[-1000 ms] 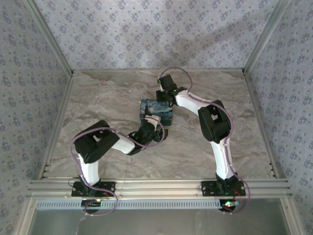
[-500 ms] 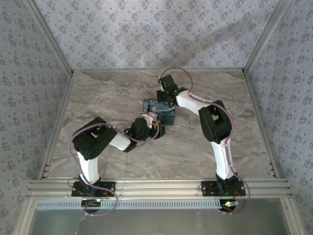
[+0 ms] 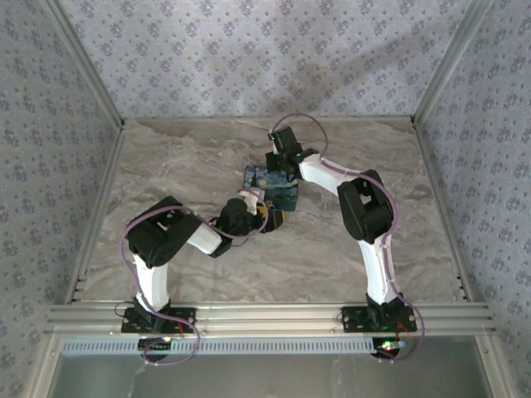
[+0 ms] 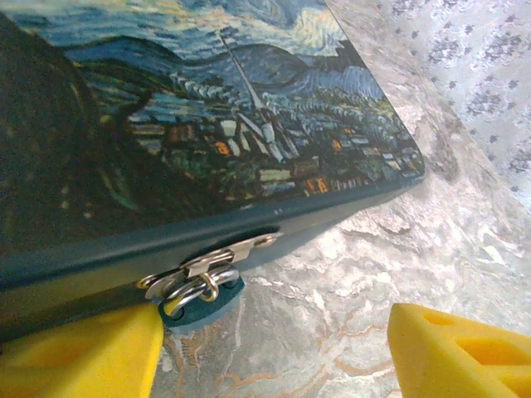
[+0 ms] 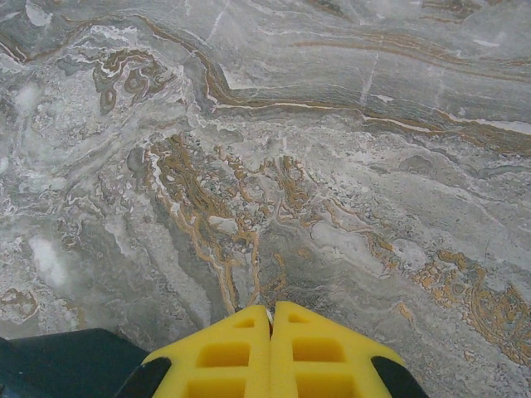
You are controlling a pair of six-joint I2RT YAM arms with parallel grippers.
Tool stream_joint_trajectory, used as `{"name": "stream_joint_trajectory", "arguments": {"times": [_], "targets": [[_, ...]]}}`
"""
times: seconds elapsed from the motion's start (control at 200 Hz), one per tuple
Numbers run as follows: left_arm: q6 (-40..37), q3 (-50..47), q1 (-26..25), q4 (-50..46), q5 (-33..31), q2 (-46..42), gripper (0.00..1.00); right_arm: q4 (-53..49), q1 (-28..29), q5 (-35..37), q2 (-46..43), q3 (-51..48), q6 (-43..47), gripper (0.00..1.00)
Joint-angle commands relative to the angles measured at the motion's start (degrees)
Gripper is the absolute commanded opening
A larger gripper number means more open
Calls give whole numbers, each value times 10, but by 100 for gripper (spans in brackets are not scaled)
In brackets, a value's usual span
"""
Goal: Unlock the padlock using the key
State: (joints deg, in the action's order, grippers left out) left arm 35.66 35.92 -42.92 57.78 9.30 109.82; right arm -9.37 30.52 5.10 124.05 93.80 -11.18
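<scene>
- Top view: left gripper point(image 3: 199, 240) has turned and risen slightly; the box point(image 3: 282, 195) has twisted slightly on the counter point(image 3: 166, 157)
- Left wrist: left jaws released, padlock point(image 4: 203, 298) hanging at the hasp point(image 4: 224, 257) beside one finger point(image 4: 75, 356)
- Right wrist: right jaws clenched on nothing visible; unlocking seems unstarted

Two arms, L arm point(image 3: 178, 240) & R arm point(image 3: 365, 215): white link shells w/ black joint housings, black base plates point(image 3: 158, 319) at the worktop's near rail. Thin purple cable point(image 3: 124, 249) loops along each. Small green LED point(image 3: 296, 153) by R wrist. L end effector point(image 4: 274, 356) & R end effector point(image 5: 271, 332): bright yellow fingers point(image 5: 241, 352), R's w/ rectangular recesses & black side pieces.
</scene>
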Motion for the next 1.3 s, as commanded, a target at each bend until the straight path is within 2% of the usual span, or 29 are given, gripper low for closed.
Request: {"name": "stream_joint_trajectory", "arguments": {"times": [0.0, 0.195, 0.285, 0.42, 0.635, 0.924, 0.994, 1.089, 1.159, 1.214, 1.294], "targets": [[-5, -2, 0, -77, -94, -15, 73, -79, 7, -11, 4, -29, -1, 0], [-26, 15, -24, -192, -198, -50, 73, -76, 8, -9, 0, -32, -1, 0], [-25, 22, -28, -217, -217, -50, 74, -75, 8, -10, -2, -32, -2, 0], [-32, 19, -26, -188, -179, -39, 73, -72, 9, -10, -3, -34, -2, 0], [-42, 10, -4, -98, -36, -19, 55, -70, 9, -9, -2, -35, -2, 0], [-24, 0, 11, -35, 67, -13, 53, -71, 7, -6, -2, -35, -2, 0], [-17, 0, 13, -21, 91, -9, 48, -71, 6, -6, -2, -36, -4, 0], [-12, 0, 12, -27, 91, -6, 46, -69, 6, -7, -2, -38, -6, 0], [-12, -5, 12, -30, 74, -6, 50, -68, 6, -8, -2, -40, -7, 0], [-9, -7, 12, -45, 49, -7, 57, -68, 7, -8, -3, -41, -7, 0], [-11, -8, 8, -51, 28, -7, 59, -67, 7, -6, -4, -43, -7, 0]]}}
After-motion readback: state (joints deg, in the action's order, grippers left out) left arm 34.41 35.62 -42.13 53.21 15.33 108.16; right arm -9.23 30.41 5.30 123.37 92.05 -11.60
